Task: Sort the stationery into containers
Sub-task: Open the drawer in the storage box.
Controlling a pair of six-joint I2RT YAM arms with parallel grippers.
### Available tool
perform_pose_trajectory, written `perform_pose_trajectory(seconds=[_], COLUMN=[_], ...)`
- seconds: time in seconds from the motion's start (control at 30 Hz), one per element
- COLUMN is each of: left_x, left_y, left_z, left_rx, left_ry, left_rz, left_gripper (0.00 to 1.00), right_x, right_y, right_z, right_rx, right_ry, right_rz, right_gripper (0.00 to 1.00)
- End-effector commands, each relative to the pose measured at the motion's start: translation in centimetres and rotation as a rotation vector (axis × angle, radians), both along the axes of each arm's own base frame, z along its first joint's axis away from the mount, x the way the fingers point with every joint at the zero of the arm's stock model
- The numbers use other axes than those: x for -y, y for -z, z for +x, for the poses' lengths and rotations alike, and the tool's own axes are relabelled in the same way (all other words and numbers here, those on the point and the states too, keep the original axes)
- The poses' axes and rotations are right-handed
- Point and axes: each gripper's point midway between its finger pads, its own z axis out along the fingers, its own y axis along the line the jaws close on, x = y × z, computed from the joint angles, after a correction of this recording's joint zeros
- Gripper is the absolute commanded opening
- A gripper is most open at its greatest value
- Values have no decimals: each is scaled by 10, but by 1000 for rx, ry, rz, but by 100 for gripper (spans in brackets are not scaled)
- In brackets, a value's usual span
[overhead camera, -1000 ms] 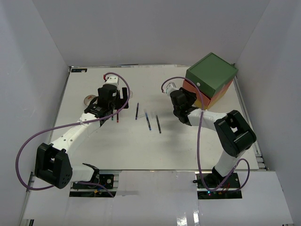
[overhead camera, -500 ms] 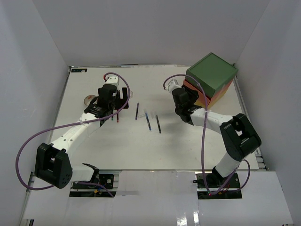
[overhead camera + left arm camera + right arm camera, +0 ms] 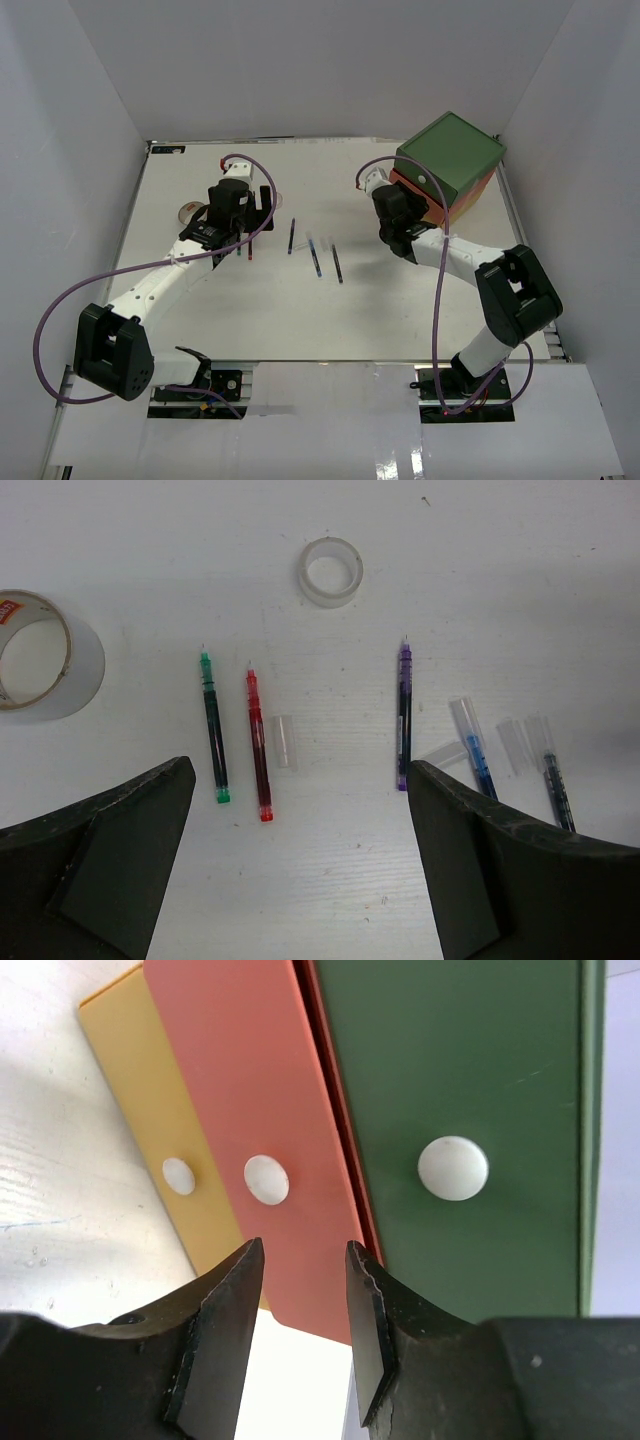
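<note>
My right fingers (image 3: 222,1330) parted, empty, just before chest (image 3: 450,1070); centre on red drawer knob (image 3: 266,1179), close squarely, pull straight. Left fingers (image 3: 110,860) spread wide, empty, far left of chest.

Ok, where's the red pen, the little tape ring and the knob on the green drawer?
red pen (image 3: 258,745): left wrist view, middle of its barrel.
little tape ring (image 3: 331,600): left wrist view, near side of its clear wall.
green drawer's knob (image 3: 453,1168): right wrist view, centre of the white knob.
</note>
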Motion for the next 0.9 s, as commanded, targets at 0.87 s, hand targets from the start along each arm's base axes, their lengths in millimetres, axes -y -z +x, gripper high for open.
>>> perform_pose_trajectory(seconds=[0.87], left_x=[1], left_y=[-1], left_z=[0], left_rx=[2], left_ry=[9], left_rz=[-1], left_gripper=[98], right_x=[7], right_y=[-35], right_z=[-26], right_rx=[-3], right_ry=[2], right_rz=[194], right_gripper=[50])
